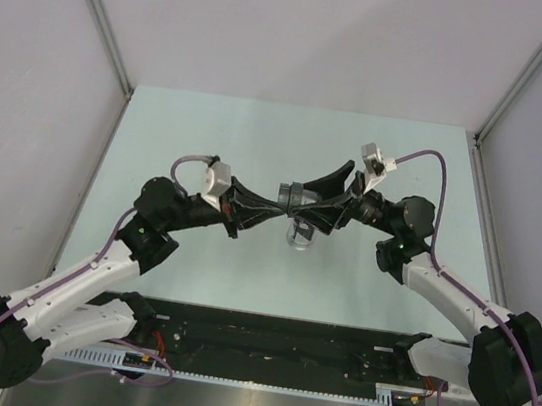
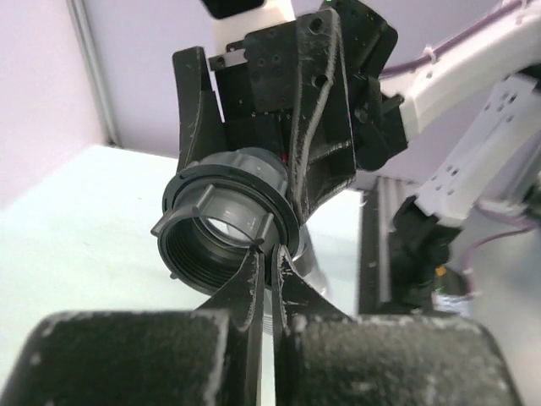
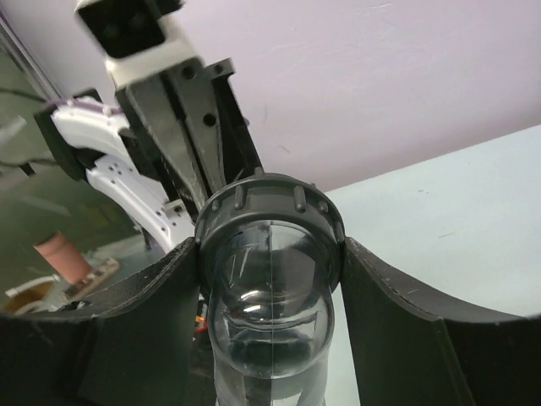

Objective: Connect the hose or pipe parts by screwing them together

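My right gripper [image 3: 270, 279] is shut on the pipe parts, held above the table. They are a clear elbow pipe [image 3: 270, 330] with a grey ribbed collar [image 3: 269, 205], clamped between its two fingers [image 3: 144, 330]. In the left wrist view the same piece faces me as a dark ring nut [image 2: 221, 222] with an open threaded mouth. My left gripper [image 2: 272, 258] is shut, its tips touching the nut's lower rim; I see nothing held between them. From above, both grippers meet mid-table at the nut [image 1: 294, 198], and the clear pipe [image 1: 300, 233] hangs below.
The pale green table [image 1: 259, 141] lies under the arms, with grey walls at the back and both sides. A black rail with cables [image 1: 272, 340] runs along the near edge between the arm bases.
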Motion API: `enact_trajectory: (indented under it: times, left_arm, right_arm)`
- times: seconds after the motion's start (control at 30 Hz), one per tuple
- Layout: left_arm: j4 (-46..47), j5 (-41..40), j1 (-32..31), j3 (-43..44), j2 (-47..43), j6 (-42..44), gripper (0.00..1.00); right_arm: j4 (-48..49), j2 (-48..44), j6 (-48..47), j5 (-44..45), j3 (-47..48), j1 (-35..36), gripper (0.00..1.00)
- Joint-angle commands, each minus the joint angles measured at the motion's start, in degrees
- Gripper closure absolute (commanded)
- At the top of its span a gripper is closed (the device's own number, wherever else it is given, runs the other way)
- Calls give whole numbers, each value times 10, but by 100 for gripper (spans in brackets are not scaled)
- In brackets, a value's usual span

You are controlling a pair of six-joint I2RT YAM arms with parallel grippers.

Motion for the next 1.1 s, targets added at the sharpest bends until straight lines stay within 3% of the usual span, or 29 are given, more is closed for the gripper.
enact_trajectory:
  times: [0.0,0.2,0.33,0.37,0.43,0.47,0.57,0.77,0.83,1.0,1.07]
  left_arm:
    - [-20,-19,-18,-21,19,284,100]
    - [-20,-146,-65,-31,51,463,100]
    - [-20,-226,-98,-35,60,533,96]
    - [-20,-251,-101,-32,62,536,82]
    - [-20,-269,-102,-27,63,529,64]
    - [-20,-276,-102,-27,59,526,44]
    - [-20,-291,-102,-39,35,486,34]
    - [-41,-362,-100,-63,-54,238,24]
    - [-78,-351,-95,-51,-76,148,23]
    - [-161,-226,-20,23,-80,-101,25]
    - [-161,-120,39,48,-66,-232,28]
  right_arm:
    - [107,0,134,12,25,-18,100]
    - [111,13,205,-27,25,-21,100]
    - [102,13,208,-62,24,-25,100]
    - [99,13,204,-65,24,-26,100]
    - [94,9,195,-69,24,-29,100]
    - [93,8,189,-68,24,-31,100]
    - [91,2,174,-68,24,-45,100]
    - [56,-26,81,-66,24,-72,100]
    - [-7,-51,-22,-56,24,-69,100]
    - [-146,-96,-256,-32,24,-54,100]
    - [-181,-110,-299,-30,24,-45,100]
